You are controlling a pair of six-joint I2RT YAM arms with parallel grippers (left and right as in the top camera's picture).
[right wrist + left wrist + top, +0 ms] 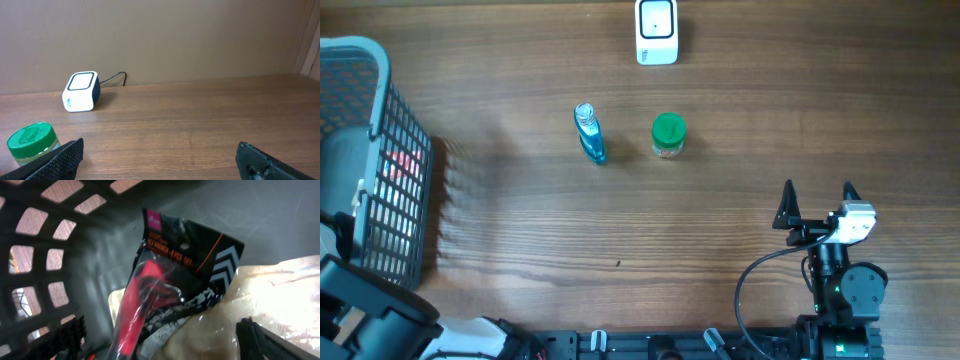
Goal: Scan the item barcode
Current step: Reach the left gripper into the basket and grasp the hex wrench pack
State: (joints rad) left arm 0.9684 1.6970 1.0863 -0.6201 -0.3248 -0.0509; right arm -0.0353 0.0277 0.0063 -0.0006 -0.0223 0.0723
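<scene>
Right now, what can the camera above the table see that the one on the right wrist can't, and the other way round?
Of the two, only the overhead view shows the blue bottle and the grey basket at the table's left edge.

Only the right wrist view shows a black cable running along the brown wall.

Both show the white scanner, the green-lidded jar, the wooden table and the right tool, which is open with nothing in it.
</scene>
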